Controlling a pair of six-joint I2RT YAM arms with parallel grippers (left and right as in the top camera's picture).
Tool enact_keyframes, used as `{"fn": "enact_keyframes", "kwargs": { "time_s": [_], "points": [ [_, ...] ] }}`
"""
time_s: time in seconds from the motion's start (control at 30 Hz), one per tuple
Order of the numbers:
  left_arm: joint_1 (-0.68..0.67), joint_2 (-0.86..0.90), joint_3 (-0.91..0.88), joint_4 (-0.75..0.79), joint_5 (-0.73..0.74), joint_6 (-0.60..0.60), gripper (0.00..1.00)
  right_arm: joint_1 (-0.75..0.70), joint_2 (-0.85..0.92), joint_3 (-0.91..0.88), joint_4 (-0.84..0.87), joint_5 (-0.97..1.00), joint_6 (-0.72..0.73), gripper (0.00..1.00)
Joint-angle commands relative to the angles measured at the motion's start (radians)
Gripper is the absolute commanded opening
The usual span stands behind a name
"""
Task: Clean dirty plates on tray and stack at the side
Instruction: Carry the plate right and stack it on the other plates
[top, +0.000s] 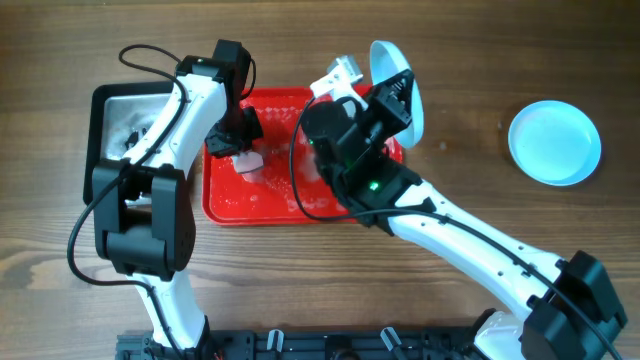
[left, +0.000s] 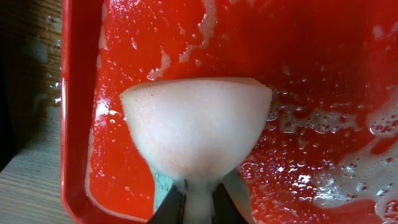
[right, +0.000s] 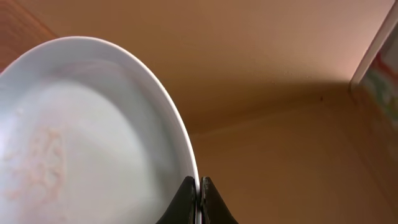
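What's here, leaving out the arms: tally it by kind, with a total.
Plates: 2, the held plate on edge in the right gripper and the loose plate lying flat at far right
Red tray: 1
Metal pan: 1
Sponge: 1, in the left gripper
Total: 5
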Motion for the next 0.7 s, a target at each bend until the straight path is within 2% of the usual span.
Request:
{"fn": "enact_keyframes", "kwargs": {
  "time_s": [0.0,0.1,0.13,0.17,0.2,0.3,0.37,0.47,0.5,0.63,0.67],
  "points": [
    [0.001,-0.031,0.014,0.002,0.008,0.012,0.07,0.012,0.002,0.013,0.037,0.019,-0.055,0.04],
    [0.001,-0.031,0.014,0.002,0.008,0.012,0.06,0.012,0.002,0.013,0.048,0.019,-0.010,0.04],
    [0.001,-0.031,0.014,0.002,0.008,0.012,0.06,0.012,0.002,0.013,0.048,0.020,0.077,0.04],
    [0.001,-0.031,0.014,0.002,0.008,0.012,0.06,0.012,0.002,0.013,0.043,0.019,0.266,0.04],
    [0.001,-0.031,0.014,0.002,0.008,0.012,0.06,0.011,0.002,0.013,0.022,0.011,0.374,0.04],
    [0.001,-0.031,0.014,0.002,0.008,0.012,0.06,-0.005,0.002,0.013,-0.180,-0.152,0.605,0.04],
    [0.001,-0.031,0.014,0.002,0.008,0.012,0.06,-0.053,0.002,0.013,-0.411,-0.389,0.832,0.04],
    [0.001,-0.031,0.014,-0.001,0.008,0.012,0.04,-0.156,0.000,0.013,-0.556,-0.722,1.058,0.04],
    [0.001,-0.031,0.014,-0.006,0.008,0.012,0.04,-0.242,-0.009,0.013,-0.597,-0.935,1.129,0.04],
    [0.001,-0.031,0.014,-0.009,0.008,0.012,0.04,-0.503,-0.060,0.013,-0.624,-1.413,1.129,0.04],
    [0.001,-0.031,0.014,-0.009,0.008,0.012,0.04,-0.565,-0.071,0.013,-0.629,-1.479,1.130,0.04]
  ]
}}
